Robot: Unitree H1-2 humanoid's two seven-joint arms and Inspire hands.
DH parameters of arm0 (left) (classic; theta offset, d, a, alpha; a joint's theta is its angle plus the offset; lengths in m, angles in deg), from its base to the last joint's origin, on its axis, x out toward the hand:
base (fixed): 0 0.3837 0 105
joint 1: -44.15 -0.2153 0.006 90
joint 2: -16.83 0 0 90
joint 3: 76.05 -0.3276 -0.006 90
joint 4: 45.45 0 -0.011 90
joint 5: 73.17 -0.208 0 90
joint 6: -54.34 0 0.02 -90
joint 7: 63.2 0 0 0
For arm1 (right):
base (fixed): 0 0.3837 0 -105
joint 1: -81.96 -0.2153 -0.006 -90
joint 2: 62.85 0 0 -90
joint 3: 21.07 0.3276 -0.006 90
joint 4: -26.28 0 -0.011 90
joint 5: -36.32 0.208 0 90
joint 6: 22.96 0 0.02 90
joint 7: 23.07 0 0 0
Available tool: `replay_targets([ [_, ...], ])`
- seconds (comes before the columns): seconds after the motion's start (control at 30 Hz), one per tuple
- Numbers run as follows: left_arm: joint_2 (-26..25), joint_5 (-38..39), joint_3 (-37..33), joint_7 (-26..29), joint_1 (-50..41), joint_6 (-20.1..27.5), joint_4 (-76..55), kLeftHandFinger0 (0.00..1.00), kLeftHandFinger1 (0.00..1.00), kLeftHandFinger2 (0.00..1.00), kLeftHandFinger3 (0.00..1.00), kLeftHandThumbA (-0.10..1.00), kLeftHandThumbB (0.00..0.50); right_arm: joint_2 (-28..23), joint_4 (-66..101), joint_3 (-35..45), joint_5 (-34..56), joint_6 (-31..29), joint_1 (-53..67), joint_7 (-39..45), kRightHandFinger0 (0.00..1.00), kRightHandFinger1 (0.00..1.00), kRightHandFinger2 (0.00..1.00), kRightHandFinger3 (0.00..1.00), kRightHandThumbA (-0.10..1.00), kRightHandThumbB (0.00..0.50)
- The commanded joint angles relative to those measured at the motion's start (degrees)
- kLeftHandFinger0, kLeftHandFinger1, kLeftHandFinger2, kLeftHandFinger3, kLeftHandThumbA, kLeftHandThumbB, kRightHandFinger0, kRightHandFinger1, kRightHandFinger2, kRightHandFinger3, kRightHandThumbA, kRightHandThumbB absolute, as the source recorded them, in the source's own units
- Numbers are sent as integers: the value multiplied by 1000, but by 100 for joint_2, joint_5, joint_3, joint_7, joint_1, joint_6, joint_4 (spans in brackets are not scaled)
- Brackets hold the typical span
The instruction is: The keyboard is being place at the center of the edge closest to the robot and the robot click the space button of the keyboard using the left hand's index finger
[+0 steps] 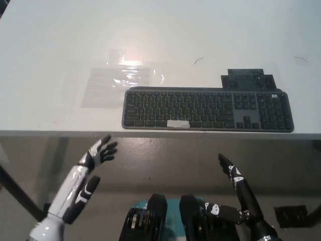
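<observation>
A white table (60, 40) spans the upper view, a soft light glare (131, 63) on it; grey floor (165, 155) lies below

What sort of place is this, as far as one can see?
Probably an office or lab workspace: a white table, a dark keyboard at its near edge, and a bare grey floor below.

I see the keyboard (208, 109) lying on the bench (50, 40) along its near edge, a little right of the middle. A flat pad (248, 80) sits behind its right end (touching or just beside, I cannot tell). A plastic sheet (123, 80) lies behind its left end. Before the bench edge, the left hand (98, 155) hangs left of the keyboard and the right hand (230, 170) hangs before its right half.
</observation>
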Motion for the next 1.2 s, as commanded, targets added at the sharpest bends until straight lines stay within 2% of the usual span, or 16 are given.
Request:
replay_targets([
  [0.0,75,-1409,234,268,581,208,-947,0,0,1,1000,1000,499,-23,-1,-13,-185,-459,-218,-71,1000,1000,1000,1000,1000,428],
  [0.03,114,-1504,231,283,671,218,-972,0,0,0,1000,1000,500,-25,8,-14,-191,-446,-206,-68,1000,1000,1000,1000,1000,427],
  [0.2,475,-2214,90,188,1252,-371,-1084,0,0,0,1000,1000,402,-19,-20,-29,-184,-508,-183,-44,1000,1000,1000,1000,1000,410],
  [0.33,609,-2609,-124,38,1761,-630,-669,0,0,0,1000,1000,397,-27,-11,-18,-145,-459,-192,-5,1000,1000,1000,1000,1000,420],
  [0.43,620,-2774,-318,-132,2123,-893,-241,0,0,0,1000,1000,349,-33,47,-16,-174,-376,-186,-5,1000,1000,1000,1000,1000,428],
  [0.53,612,-2989,-515,-174,2391,-1058,206,0,0,0,1000,1000,324,-38,49,-13,-146,-418,-166,11,1000,1000,1000,1000,1000,428],
  [0.63,547,-3085,-682,-222,2585,-1169,544,0,0,17,1000,1000,330,-52,69,-13,-131,-415,-183,34,1000,1000,1000,1000,1000,427],
  [0.7,528,-3111,-786,-265,2719,-1252,839,0,0,28,1000,1000,356,-58,97,-11,-137,-376,-183,37,1000,1000,1000,1000,1000,428],
  [0.83,528,-3244,-980,-312,2941,-1399,1302,0,0,37,1000,1000,374,-44,102,-1,-94,-357,-186,42,1000,1000,1000,1000,1000,442],
  [1.03,527,-3458,-1243,-436,3092,-1736,1899,0,4,69,1000,1000,364,-41,136,-11,-195,-331,-186,-15,1000,1000,1000,1000,1000,436],
  [1.17,522,-3505,-1331,-211,3079,-1625,2326,0,10,70,1000,1000,335,-50,140,-14,-206,-332,-183,-10,1000,1000,1000,1000,1000,438],
])
